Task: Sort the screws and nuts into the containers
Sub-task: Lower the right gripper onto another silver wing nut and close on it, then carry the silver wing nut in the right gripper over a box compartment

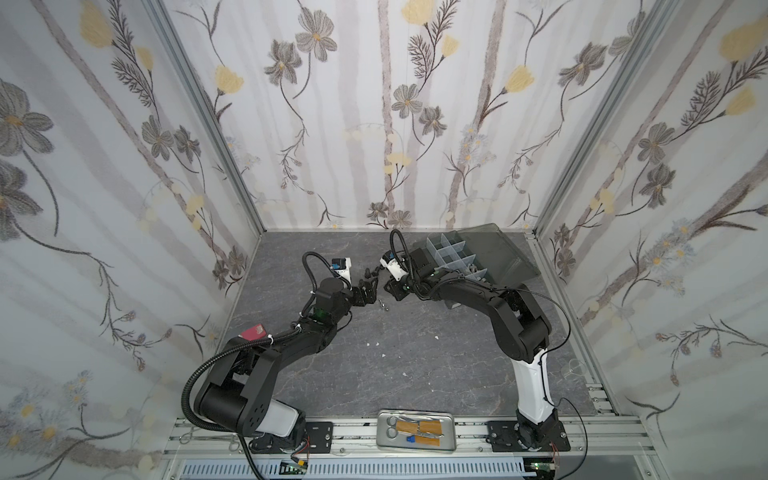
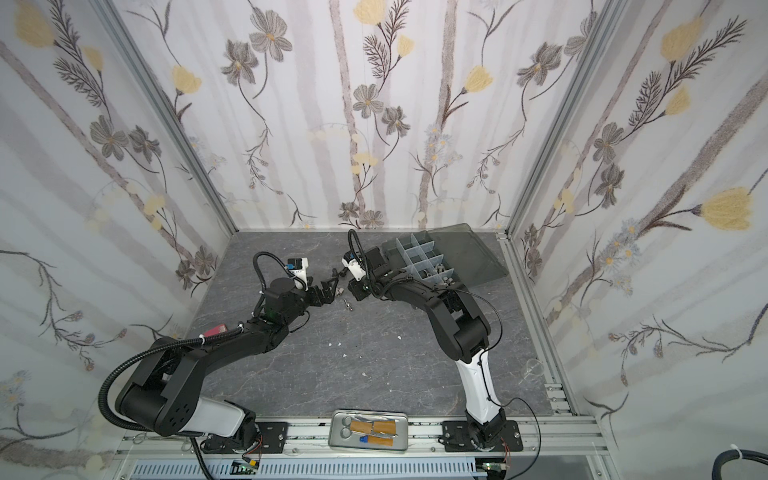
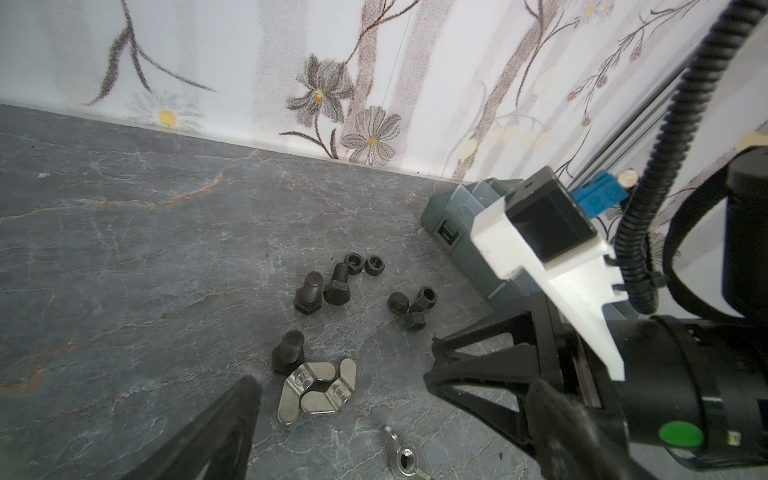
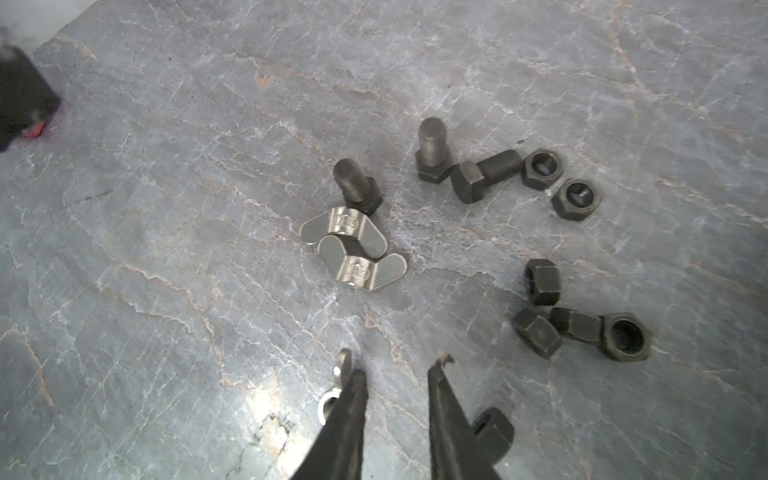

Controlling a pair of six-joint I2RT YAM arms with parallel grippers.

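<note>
Shows the right hand [image 4: 397,368] low over the grey counter [image 4: 166,208], fingers [image 4: 353,399] a little apart, pinching nothing. Places a silver wing nut [image 4: 334,388] just outside one finger, at its tip, and a black nut [image 4: 492,432] just outside the opposite finger. Finds, a little further out, two more wing nuts [image 4: 353,249] nested together, with a black bolt [image 4: 357,187] standing head-down against them. Spreads beyond these two more bolts [image 4: 432,145], one upright and one lying flat, head to head, then black nuts [image 4: 540,164] in two small groups. Sets the left hand [image 3: 395,399] opposite the right across this pile, spread wide and empty. Puts the box [image 1: 451,251] behind the right arm near the back wall, lid [image 1: 498,249] open and leaning back, with small metal pieces [image 2: 434,274] in the cells nearest the arm.
</note>
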